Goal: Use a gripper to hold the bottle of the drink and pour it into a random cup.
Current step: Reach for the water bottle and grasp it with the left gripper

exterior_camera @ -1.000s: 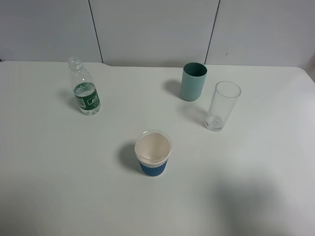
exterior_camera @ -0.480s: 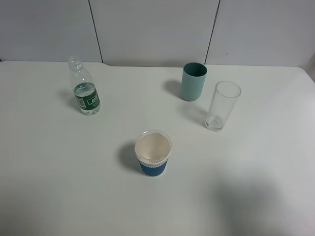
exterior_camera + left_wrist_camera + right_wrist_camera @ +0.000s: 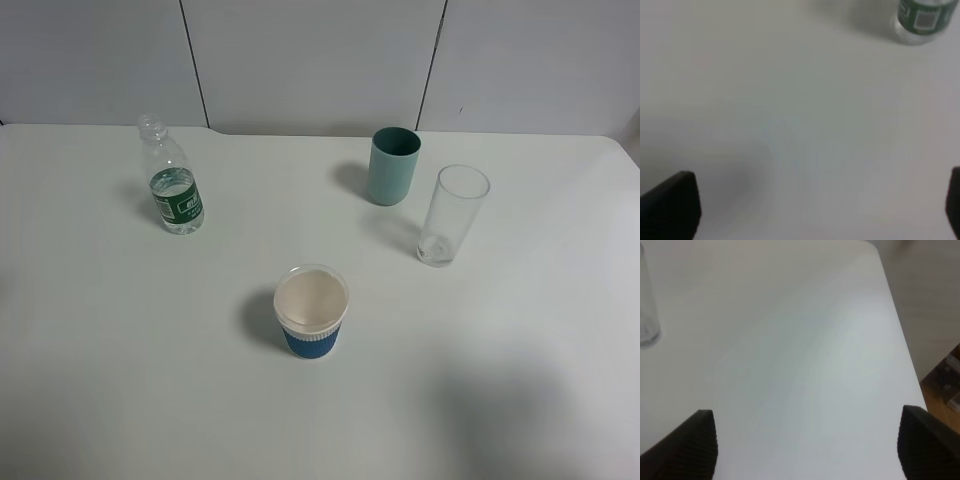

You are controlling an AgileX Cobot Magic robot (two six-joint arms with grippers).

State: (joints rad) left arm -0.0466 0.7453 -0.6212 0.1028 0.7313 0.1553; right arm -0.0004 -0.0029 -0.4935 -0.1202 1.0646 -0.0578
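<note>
Four vessels stand on the white table (image 3: pixel 130 360). The bottle of the drink (image 3: pixel 172 185) is at the far left, upright, its long axis vertical and its open neck pointing straight up. The cup (image 3: pixel 311 310) sits mouth-up near the middle, with a teal tumbler (image 3: pixel 393 165) and a tall clear glass (image 3: pixel 452 215) far right. The left gripper (image 3: pixel 812 205) hangs with jaws wide apart and empty, well apart from the bottle. The right gripper (image 3: pixel 807 445) is likewise spread. Nothing on the table has shifted since a second ago.
</note>
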